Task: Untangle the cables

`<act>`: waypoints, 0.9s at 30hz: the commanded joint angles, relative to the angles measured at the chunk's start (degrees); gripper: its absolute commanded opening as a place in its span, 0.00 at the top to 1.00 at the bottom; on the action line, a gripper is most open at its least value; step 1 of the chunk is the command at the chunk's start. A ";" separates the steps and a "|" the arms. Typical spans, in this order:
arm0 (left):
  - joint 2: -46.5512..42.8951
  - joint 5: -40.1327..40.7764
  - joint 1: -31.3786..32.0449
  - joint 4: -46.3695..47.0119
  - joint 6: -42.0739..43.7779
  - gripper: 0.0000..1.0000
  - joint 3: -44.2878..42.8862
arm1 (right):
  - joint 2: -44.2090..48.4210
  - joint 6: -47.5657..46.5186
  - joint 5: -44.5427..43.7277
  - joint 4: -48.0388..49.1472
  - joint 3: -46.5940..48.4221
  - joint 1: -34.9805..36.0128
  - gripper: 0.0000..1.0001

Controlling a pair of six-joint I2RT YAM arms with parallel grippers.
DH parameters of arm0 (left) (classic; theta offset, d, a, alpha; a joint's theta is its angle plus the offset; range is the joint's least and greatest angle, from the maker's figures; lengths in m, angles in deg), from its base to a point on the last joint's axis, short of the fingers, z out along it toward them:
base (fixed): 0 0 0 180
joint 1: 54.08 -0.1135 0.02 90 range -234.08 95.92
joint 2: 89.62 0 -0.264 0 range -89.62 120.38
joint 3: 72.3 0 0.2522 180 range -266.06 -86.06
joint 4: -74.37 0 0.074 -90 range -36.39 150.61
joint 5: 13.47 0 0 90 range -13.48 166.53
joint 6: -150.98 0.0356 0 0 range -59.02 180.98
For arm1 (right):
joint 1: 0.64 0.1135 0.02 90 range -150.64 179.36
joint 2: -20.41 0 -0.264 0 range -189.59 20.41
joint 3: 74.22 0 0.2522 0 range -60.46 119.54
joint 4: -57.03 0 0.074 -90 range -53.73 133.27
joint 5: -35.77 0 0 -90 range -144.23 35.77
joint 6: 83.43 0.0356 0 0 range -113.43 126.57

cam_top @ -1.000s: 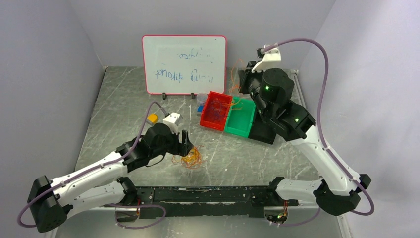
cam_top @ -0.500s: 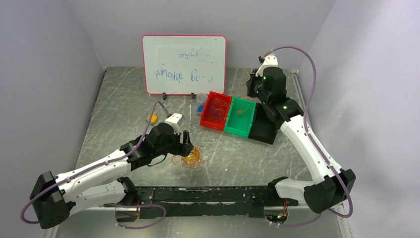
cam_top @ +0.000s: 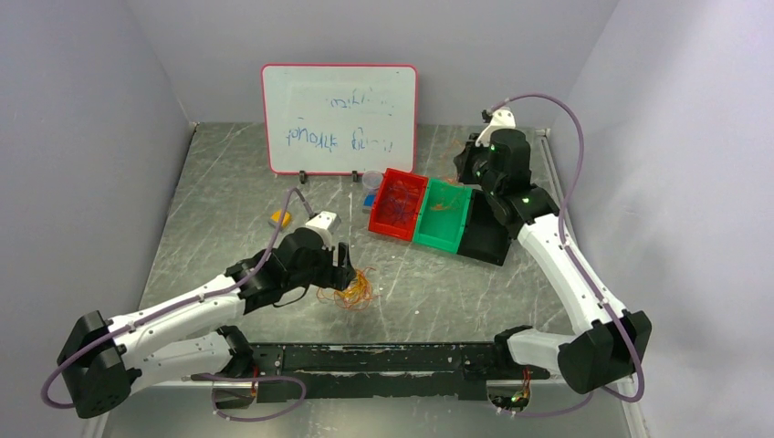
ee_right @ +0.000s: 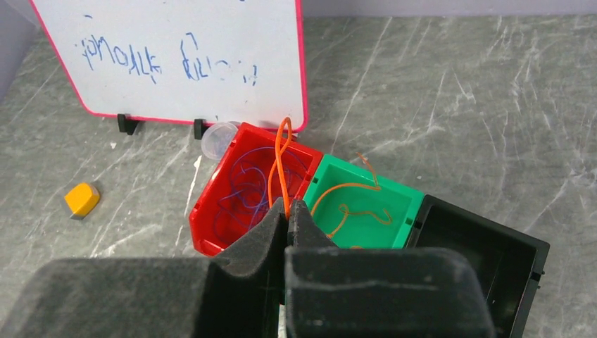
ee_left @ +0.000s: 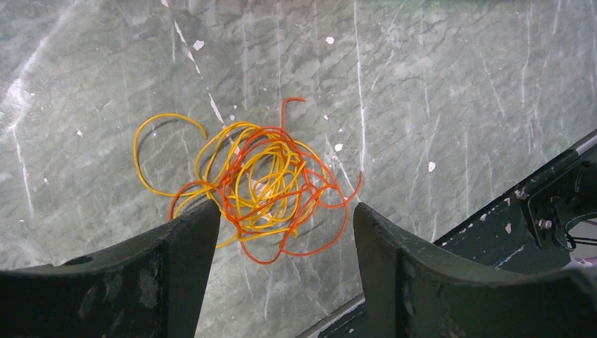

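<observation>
Though unclear from top, R wrist shows fingers [ee_right: 262, 231] pinching orange cable [ee_right: 280, 176].

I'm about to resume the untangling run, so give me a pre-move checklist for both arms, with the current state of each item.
1. The left gripper is open: ok.
2. Most of the tangle sits between its fingers: not yet.
3. Clearance above the table: cannot tell.
4. The right gripper is shut on the orange cable: ok.
5. That cable hangs over the green bin: cannot tell.
</observation>
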 commanded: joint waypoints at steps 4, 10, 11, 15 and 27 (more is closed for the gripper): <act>1.32 -1.20 0.34 3.36 -0.51 0.27 -0.46 | 4.39 1.62 2.32 -1.20 0.94 -0.50 1.00; 2.55 -0.60 0.33 2.68 -0.55 0.28 -0.98 | 5.42 0.47 3.61 -5.42 4.12 -0.55 1.00; 2.40 -0.63 0.33 2.80 -0.79 0.28 -0.92 | 5.46 0.37 3.74 -5.97 4.20 -0.55 1.00; 1.31 -1.66 0.33 4.42 -1.19 0.29 -0.23 | 5.72 0.81 3.24 -6.25 2.13 -0.55 1.00; 1.24 -1.74 0.33 4.03 -1.66 0.29 -0.05 | 0.90 -0.30 1.36 -2.17 -3.57 -0.56 1.00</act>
